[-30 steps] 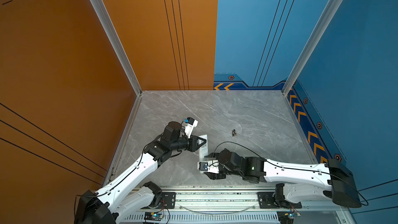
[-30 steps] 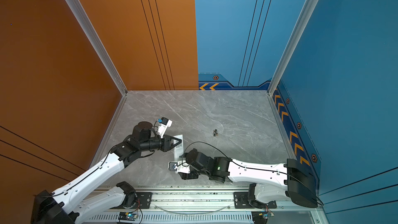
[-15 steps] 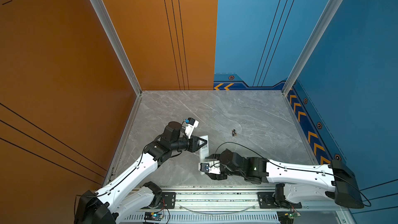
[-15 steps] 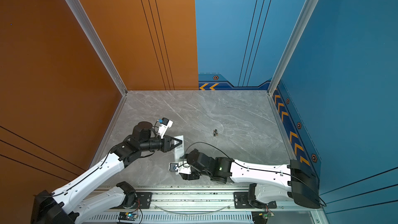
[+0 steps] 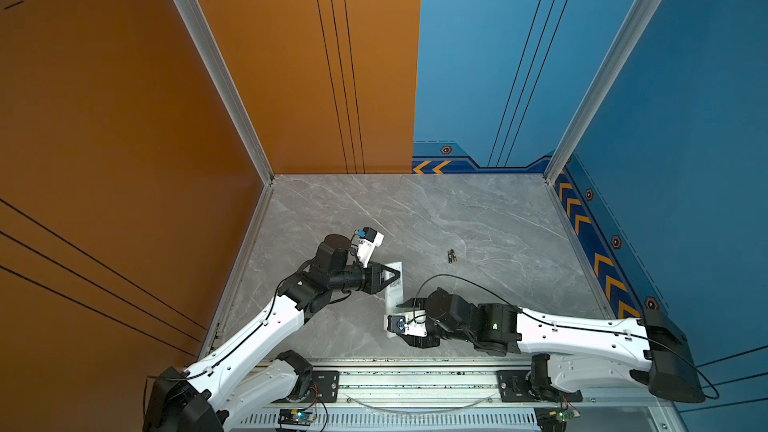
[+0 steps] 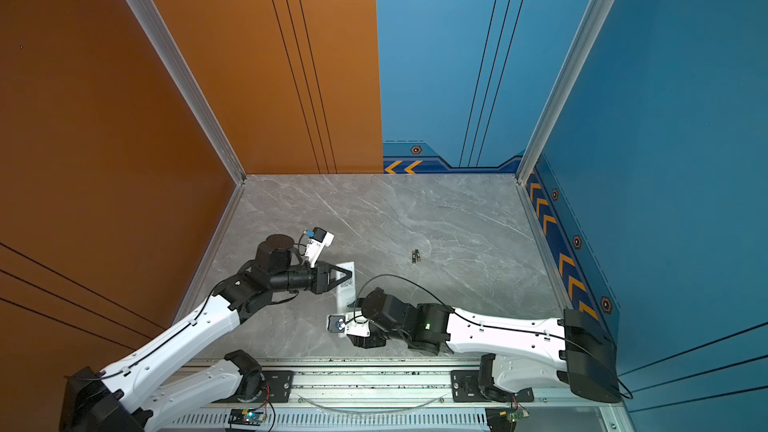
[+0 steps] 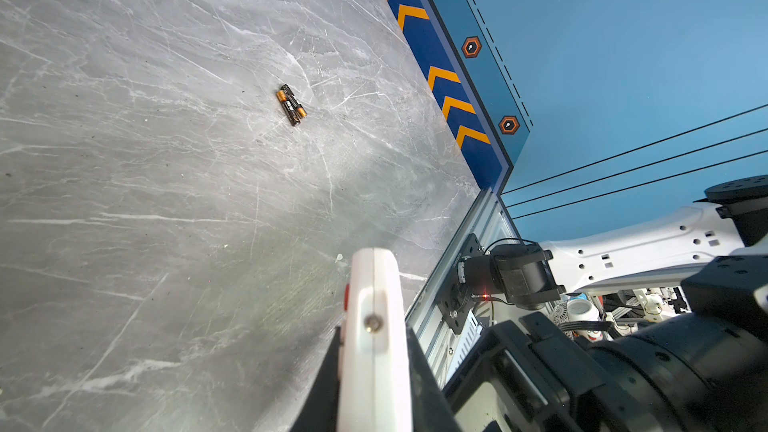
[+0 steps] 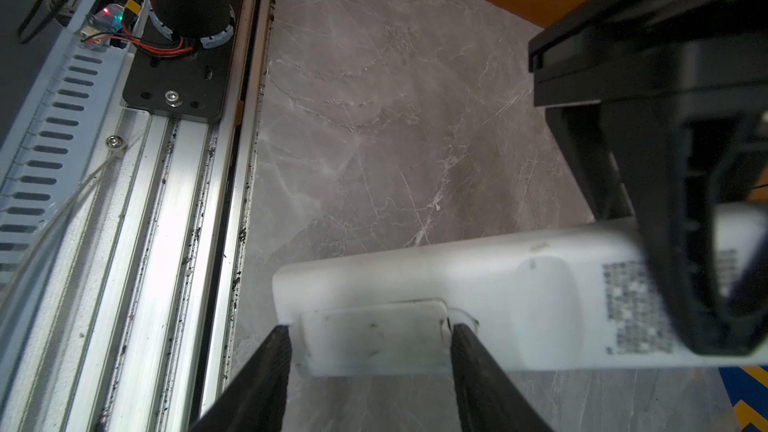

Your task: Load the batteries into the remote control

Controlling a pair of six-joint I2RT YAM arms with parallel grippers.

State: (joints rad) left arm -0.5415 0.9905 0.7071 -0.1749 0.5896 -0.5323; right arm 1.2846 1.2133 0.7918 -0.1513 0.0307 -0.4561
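Change since a second ago: right gripper [image 8: 370,351] has shifted slightly along the remote control [image 8: 498,280], fingers narrowing around the battery cover [image 8: 374,338], probably to slide it off. Left gripper [image 5: 392,274]: fingers pinched on the remote's far end, steadying it back-up above the tabletop [image 5: 478,218]. Batteries [image 5: 451,256]: side by side on the tabletop, untouched.

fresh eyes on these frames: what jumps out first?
Both arms meet at the white remote control near the front of the grey table: the left gripper is shut on its far part, and the right gripper straddles a cover panel near its end. The two batteries lie together, untouched, mid-table.
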